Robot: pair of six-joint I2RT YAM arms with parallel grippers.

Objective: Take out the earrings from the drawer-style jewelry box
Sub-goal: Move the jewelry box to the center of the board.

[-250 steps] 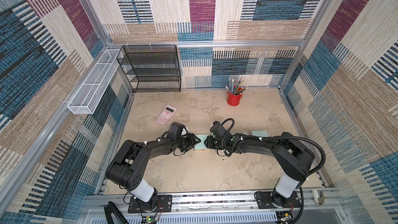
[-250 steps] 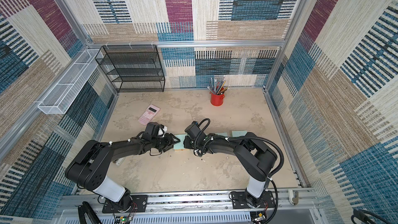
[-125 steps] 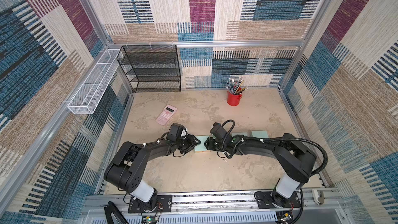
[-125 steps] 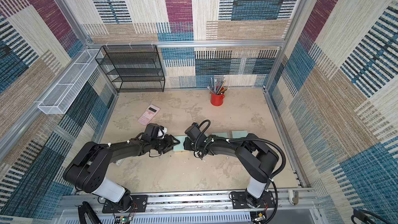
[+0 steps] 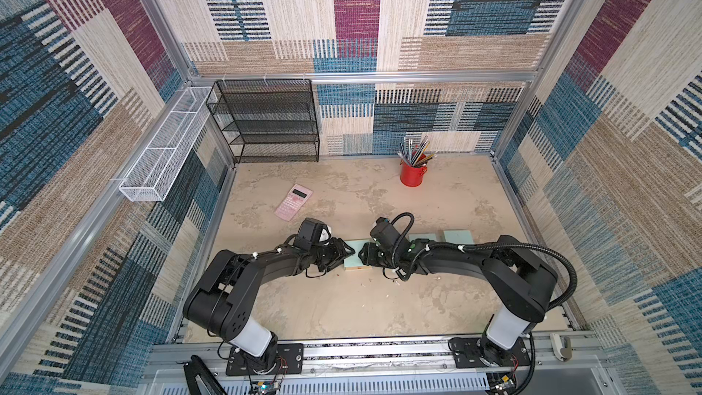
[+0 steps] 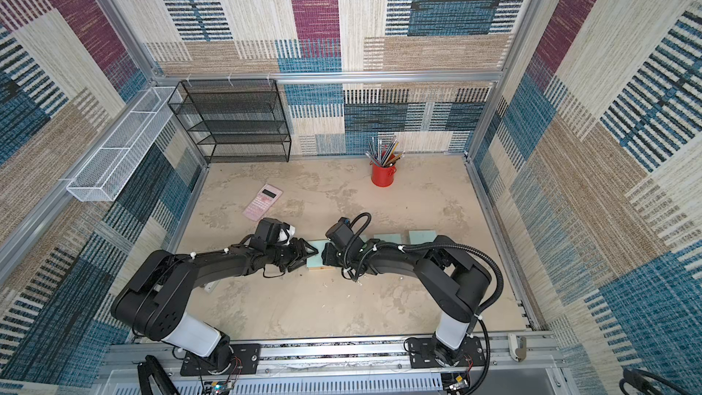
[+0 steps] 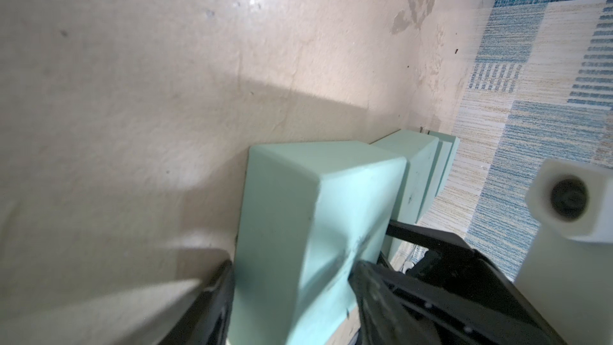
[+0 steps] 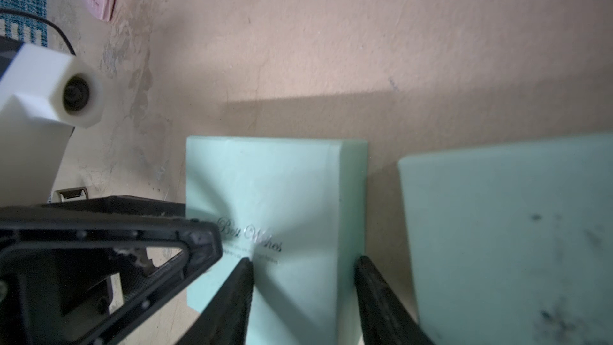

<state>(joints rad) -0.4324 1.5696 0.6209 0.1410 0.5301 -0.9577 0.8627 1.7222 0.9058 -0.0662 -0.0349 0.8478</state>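
Note:
A mint-green jewelry box (image 5: 357,260) (image 6: 317,262) lies on the table between my two grippers. The left gripper (image 5: 347,253) (image 7: 292,280) is shut on its left end, one finger against each side of the box (image 7: 298,214). The right gripper (image 5: 364,256) (image 8: 303,270) stands open at the other end: one finger lies over the lettered top of the box (image 8: 265,194), the other beside its edge. A few tiny whitish specks, the earrings (image 5: 395,281) (image 6: 324,284), lie on the table just in front of the box. Whether its drawer is pulled out is hidden.
Three more mint-green boxes (image 5: 421,238) (image 5: 457,236) sit in a row to the right, the nearest one (image 8: 497,227) close beside my right fingers. A pink calculator (image 5: 293,202), a red pencil cup (image 5: 413,174) and a black mesh shelf (image 5: 271,123) stand farther back.
In the top views both arms keep nearly the same places at the box's two ends, and the box has not clearly moved.

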